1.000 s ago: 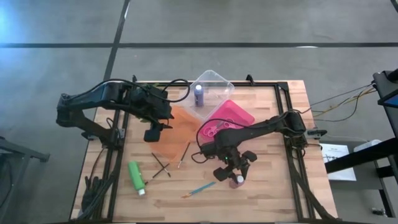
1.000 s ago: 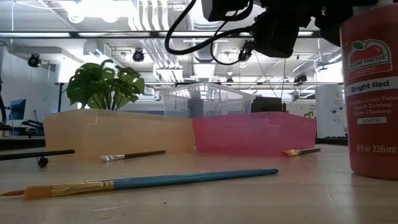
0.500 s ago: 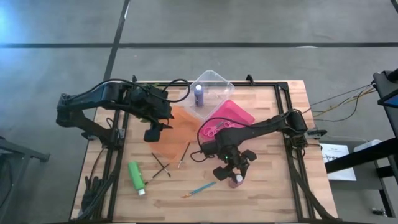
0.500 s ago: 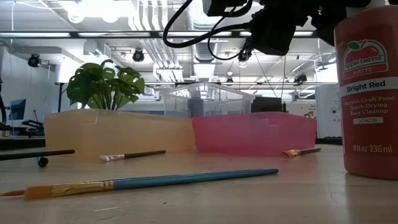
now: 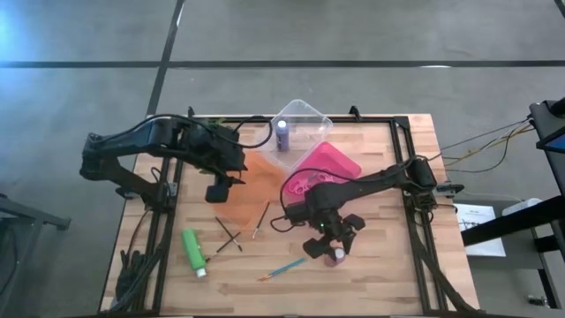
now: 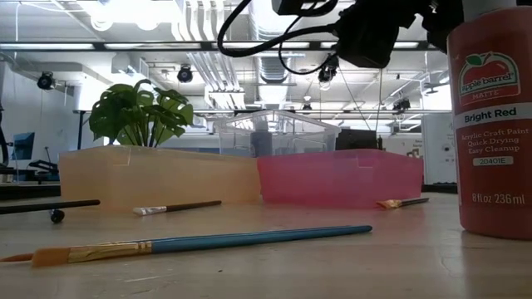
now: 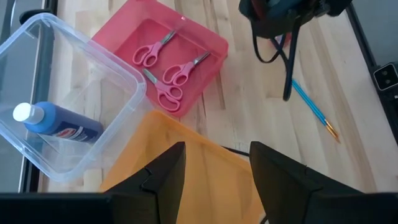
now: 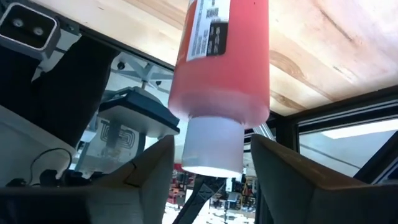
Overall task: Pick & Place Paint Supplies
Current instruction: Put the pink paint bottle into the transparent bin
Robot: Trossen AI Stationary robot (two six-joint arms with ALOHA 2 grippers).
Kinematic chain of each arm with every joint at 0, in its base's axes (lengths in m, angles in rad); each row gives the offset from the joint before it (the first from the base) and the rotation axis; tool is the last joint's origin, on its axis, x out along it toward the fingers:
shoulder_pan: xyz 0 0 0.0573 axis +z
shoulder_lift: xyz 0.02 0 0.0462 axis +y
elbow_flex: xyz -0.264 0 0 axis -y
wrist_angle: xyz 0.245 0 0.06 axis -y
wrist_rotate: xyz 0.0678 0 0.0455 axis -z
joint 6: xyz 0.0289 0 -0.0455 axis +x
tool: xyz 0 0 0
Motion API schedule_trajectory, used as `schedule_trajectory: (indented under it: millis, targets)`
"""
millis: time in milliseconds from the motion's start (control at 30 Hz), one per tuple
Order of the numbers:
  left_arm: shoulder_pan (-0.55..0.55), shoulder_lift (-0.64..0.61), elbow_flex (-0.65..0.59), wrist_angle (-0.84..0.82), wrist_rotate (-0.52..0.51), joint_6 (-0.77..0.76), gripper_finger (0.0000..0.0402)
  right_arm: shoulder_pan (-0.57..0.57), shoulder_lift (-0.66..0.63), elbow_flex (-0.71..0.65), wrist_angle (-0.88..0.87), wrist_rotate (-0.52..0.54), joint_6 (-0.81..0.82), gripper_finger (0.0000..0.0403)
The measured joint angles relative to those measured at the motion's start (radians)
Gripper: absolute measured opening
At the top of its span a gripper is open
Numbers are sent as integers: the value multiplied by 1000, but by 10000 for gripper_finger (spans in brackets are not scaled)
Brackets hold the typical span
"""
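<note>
The red paint bottle stands upright on its base near the table's near edge, white cap up. My right gripper hangs over it, open, pointing down, one finger on either side of the cap with a narrow gap on each side. My left gripper waits open above the orange tray. A green bottle lies on its side. The blue-purple bottle stands upright in the clear tray. Pink scissors lie in the pink tray. Thin brushes and a blue-handled brush lie flat on the wood.
The clear tray, pink tray and orange tray sit together at the table's far middle. A leafy plant shows behind the orange tray. Bare wood lies to the right of the red bottle.
My right gripper has shifted slightly toward the table's left over the red bottle, and the bottle has moved a little the same way while staying upright on the table. My left arm has kept still.
</note>
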Motion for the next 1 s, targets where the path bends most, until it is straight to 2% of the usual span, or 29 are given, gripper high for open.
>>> schedule_trajectory:
  millis: [167, 333, 433, 500, 600, 733, 867, 933, 1000]
  targets:
    - [0, 0, -6, 17, 0, -6, 189, 14, 0, 0, -20, -8, 15, 262]
    - [-1, 0, -5, 24, 0, -6, 189, 31, -12, 32, -21, -23, 52, 289]
    - [-1, 0, -5, 21, 0, -7, 189, 49, -59, 87, 10, 13, 115, 293]
    - [-1, 0, -5, 19, 0, -12, 189, 65, -107, 124, 68, 92, 167, 293]
    - [-1, 0, -5, 21, 2, -24, 189, 93, -190, 180, 149, 316, 247, 293]
    - [-1, 0, -6, 59, 57, -26, 189, 173, -306, 227, 220, 798, 238, 293]
    - [-24, 1, -10, 132, 96, 27, 189, 295, -383, 219, 268, 1266, 127, 294]
    - [-42, 9, -10, 165, 98, 73, 189, 350, -409, 202, 286, 1428, 37, 294]
    - [-61, 21, -11, 204, 98, 102, 189, 394, -427, 187, 278, 1521, -28, 294]
